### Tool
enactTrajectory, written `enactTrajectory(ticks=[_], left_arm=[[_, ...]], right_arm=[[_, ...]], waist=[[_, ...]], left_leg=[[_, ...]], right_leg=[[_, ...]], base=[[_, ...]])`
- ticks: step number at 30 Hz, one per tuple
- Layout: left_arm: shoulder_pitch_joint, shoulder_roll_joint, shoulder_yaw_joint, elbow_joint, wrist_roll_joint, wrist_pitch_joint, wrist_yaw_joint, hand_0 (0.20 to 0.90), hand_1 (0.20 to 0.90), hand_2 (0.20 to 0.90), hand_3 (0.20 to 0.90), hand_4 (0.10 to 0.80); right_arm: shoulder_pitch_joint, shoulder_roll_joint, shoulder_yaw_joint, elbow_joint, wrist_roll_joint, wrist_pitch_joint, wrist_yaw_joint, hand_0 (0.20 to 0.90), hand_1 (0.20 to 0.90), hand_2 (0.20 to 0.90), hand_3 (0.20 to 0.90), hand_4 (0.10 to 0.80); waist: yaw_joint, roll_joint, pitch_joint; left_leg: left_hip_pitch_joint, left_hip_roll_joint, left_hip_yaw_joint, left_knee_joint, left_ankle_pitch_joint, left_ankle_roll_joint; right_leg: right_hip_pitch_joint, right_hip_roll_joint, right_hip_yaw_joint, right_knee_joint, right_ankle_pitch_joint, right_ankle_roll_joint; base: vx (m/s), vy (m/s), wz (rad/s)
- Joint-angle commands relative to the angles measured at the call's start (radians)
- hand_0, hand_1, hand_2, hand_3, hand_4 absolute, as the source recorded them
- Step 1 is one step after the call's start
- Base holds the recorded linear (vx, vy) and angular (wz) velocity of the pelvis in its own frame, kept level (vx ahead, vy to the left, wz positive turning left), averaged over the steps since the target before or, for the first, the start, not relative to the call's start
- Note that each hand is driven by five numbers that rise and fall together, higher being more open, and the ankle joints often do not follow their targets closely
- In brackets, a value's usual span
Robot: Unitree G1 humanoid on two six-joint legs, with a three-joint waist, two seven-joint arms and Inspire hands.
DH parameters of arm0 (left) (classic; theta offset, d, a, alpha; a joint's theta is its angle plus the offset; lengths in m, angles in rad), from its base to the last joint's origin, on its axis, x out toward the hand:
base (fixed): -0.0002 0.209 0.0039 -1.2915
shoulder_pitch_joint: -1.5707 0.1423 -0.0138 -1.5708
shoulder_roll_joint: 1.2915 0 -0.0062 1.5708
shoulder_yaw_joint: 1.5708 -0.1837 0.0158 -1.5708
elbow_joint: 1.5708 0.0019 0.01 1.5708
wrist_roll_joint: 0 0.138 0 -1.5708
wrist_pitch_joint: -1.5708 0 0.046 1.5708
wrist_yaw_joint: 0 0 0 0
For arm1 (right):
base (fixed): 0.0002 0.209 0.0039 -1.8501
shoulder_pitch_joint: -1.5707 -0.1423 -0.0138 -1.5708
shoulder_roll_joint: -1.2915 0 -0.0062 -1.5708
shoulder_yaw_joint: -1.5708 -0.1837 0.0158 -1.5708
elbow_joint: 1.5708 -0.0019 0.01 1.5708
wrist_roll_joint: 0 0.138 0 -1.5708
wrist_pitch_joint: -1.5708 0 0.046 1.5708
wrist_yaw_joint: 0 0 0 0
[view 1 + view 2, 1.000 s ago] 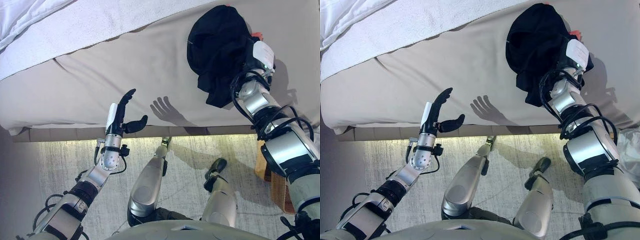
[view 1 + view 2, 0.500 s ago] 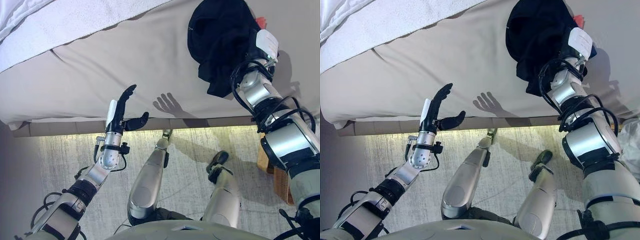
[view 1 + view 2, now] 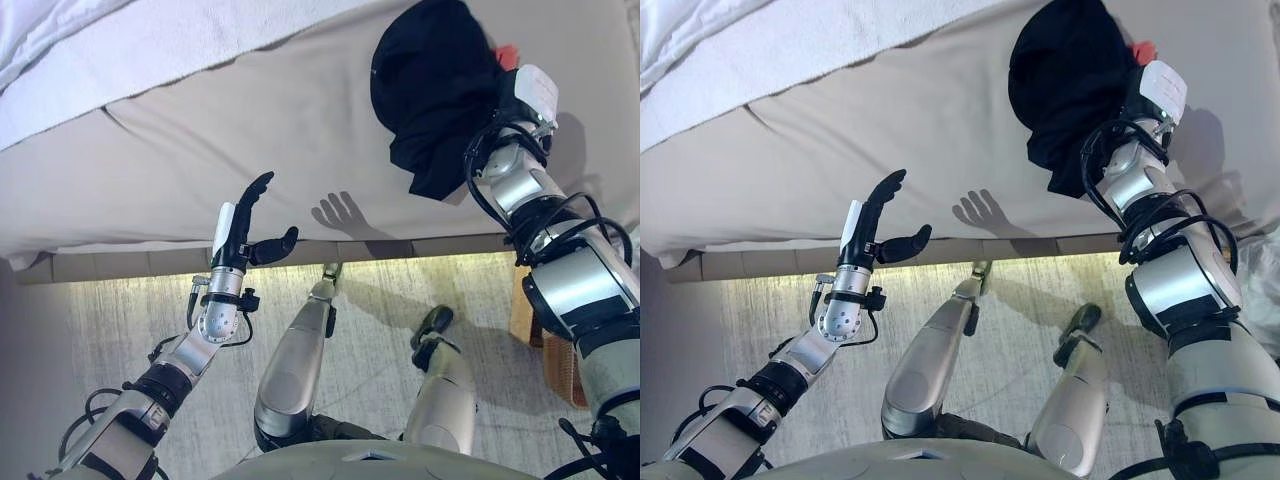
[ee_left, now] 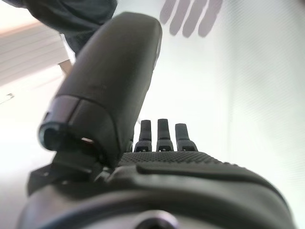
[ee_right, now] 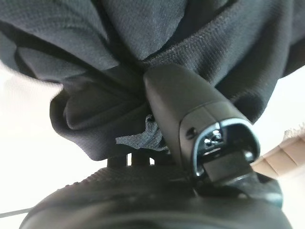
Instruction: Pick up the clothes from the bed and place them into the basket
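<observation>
Spanning the upper scene, the bed (image 3: 300, 130) carries a white blanket (image 3: 130, 50) along its far side and, near the right edge, the black garment (image 3: 430, 80) targeted for transfer. A small red item (image 3: 1140, 50) peeks out beside it. The right hand (image 5: 190, 114) is buried in the cloth, thumb pinching a fold, presumably to secure it for lifting. The left hand (image 3: 245, 230) hovers spread and empty above the mattress edge. The basket (image 3: 545, 340) waits on the floor at right.

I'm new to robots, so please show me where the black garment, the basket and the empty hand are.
black garment (image 3: 430, 80), left eye view, bunched middle.
basket (image 3: 558, 365), left eye view, woven side.
left hand (image 3: 238, 235), left eye view, palm.
</observation>
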Motion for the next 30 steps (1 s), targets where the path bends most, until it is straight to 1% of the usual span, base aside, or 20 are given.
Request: enactTrajectory(ticks=[1, 3, 9, 12, 14, 18, 20, 23, 24, 26, 30], left_arm=[[-0.015, 0.058, 0.059, -0.111, -0.023, -0.044, 0.026, 0.9, 0.9, 0.9, 0.9, 0.8], [-0.004, 0.061, 0.062, -0.101, -0.024, -0.047, 0.019, 0.9, 0.9, 0.9, 0.9, 0.8], [0.023, 0.059, 0.078, -0.087, -0.028, -0.039, 0.001, 0.9, 0.9, 0.9, 0.9, 0.8], [0.046, 0.056, 0.09, -0.079, -0.022, -0.039, -0.008, 0.9, 0.9, 0.9, 0.9, 0.8], [0.06, 0.052, 0.099, -0.071, -0.02, -0.025, -0.023, 0.9, 0.9, 0.9, 0.9, 0.8], [0.079, 0.045, 0.108, -0.057, -0.019, -0.007, -0.04, 0.9, 0.9, 0.9, 0.9, 0.8], [0.087, 0.04, 0.109, -0.048, -0.02, -0.003, -0.048, 0.9, 0.9, 0.9, 0.9, 0.8], [0.091, 0.036, 0.108, -0.041, -0.02, 0.011, -0.061, 0.9, 0.9, 0.9, 0.9, 0.8], [0.096, 0.027, 0.101, -0.017, -0.017, 0.017, -0.068, 0.9, 0.9, 0.9, 0.9, 0.8], [0.108, 0.018, 0.092, 0.019, -0.008, 0.006, -0.081, 0.9, 0.9, 0.9, 0.9, 0.8], [0.118, 0.016, 0.072, 0.036, -0.012, 0.001, -0.087, 0.9, 0.9, 0.9, 0.9, 0.8]], right_arm=[[-0.124, -0.07, 0.051, -0.052, 0.004, -0.069, -0.053, 0.3, 0.3, 0.3, 0.2, 0.1], [-0.11, -0.084, 0.043, -0.073, 0.01, -0.076, -0.055, 0.3, 0.3, 0.3, 0.2, 0.1], [-0.08, -0.116, 0.033, -0.128, 0.015, -0.086, -0.055, 0.3, 0.3, 0.3, 0.2, 0.1], [-0.051, -0.131, 0.017, -0.161, 0.016, -0.103, -0.069, 0.3, 0.3, 0.3, 0.2, 0.1], [-0.033, -0.15, 0.0, -0.186, 0.014, -0.117, -0.075, 0.3, 0.3, 0.3, 0.2, 0.1], [-0.016, -0.178, -0.025, -0.221, 0.027, -0.134, -0.076, 0.3, 0.3, 0.3, 0.2, 0.1], [-0.01, -0.192, -0.036, -0.241, 0.03, -0.133, -0.083, 0.3, 0.3, 0.3, 0.2, 0.1], [-0.008, -0.202, -0.044, -0.254, 0.02, -0.137, -0.092, 0.3, 0.3, 0.3, 0.2, 0.1], [-0.009, -0.212, -0.043, -0.27, 0.011, -0.133, -0.092, 0.3, 0.3, 0.3, 0.2, 0.1], [-0.025, -0.234, -0.036, -0.282, 0.013, -0.127, -0.089, 0.3, 0.3, 0.3, 0.2, 0.1], [-0.028, -0.28, -0.044, -0.318, 0.029, -0.112, -0.098, 0.3, 0.3, 0.3, 0.2, 0.1]], waist=[[-0.001, -0.039, -0.031], [-0.007, -0.053, -0.06], [-0.019, -0.08, -0.123], [-0.027, -0.1, -0.169], [-0.036, -0.118, -0.214], [-0.048, -0.142, -0.28], [-0.054, -0.151, -0.307], [-0.059, -0.156, -0.325], [-0.064, -0.159, -0.34], [-0.075, -0.166, -0.36], [-0.096, -0.171, -0.386]], left_leg=[[0.058, -0.035, 0.048, 0.018, -0.164, 0.04], [0.095, -0.024, 0.057, -0.014, -0.162, 0.033], [0.177, -0.007, 0.077, -0.081, -0.163, 0.022], [0.219, 0.0, 0.086, -0.104, -0.167, 0.018], [0.257, 0.008, 0.094, -0.118, -0.171, 0.015], [0.304, 0.019, 0.104, -0.136, -0.176, 0.01], [0.328, 0.023, 0.109, -0.146, -0.179, 0.008], [0.343, 0.026, 0.113, -0.155, -0.18, 0.006], [0.357, 0.028, 0.116, -0.16, -0.181, 0.004], [0.376, 0.033, 0.126, -0.165, -0.185, 0.002], [0.406, 0.044, 0.147, -0.196, -0.18, -0.004]], right_leg=[[0.025, 0.071, -0.022, -0.02, -0.019, -0.054], [0.067, 0.075, -0.025, -0.068, -0.008, -0.051], [0.159, 0.085, -0.025, -0.159, 0.009, -0.043], [0.207, 0.09, -0.019, -0.195, 0.014, -0.039], [0.249, 0.093, -0.016, -0.218, 0.018, -0.036], [0.298, 0.098, -0.011, -0.25, 0.024, -0.032], [0.319, 0.101, -0.01, -0.263, 0.026, -0.03], [0.333, 0.104, -0.008, -0.273, 0.028, -0.028], [0.344, 0.106, -0.007, -0.28, 0.03, -0.026], [0.353, 0.111, -0.003, -0.286, 0.03, -0.027], [0.37, 0.12, 0.006, -0.306, 0.035, -0.024]], base=[[0.019, 0.01, -0.07], [0.027, 0.008, -0.05], [0.038, 0.007, -0.06], [0.063, 0.01, -0.07], [0.094, 0.009, -0.06], [0.114, -0.002, -0.03], [0.079, 0.005, -0.04], [0.052, 0.009, -0.05], [0.074, 0.019, -0.03], [0.079, 0.022, -0.1], [0.038, 0.011, -0.08]])
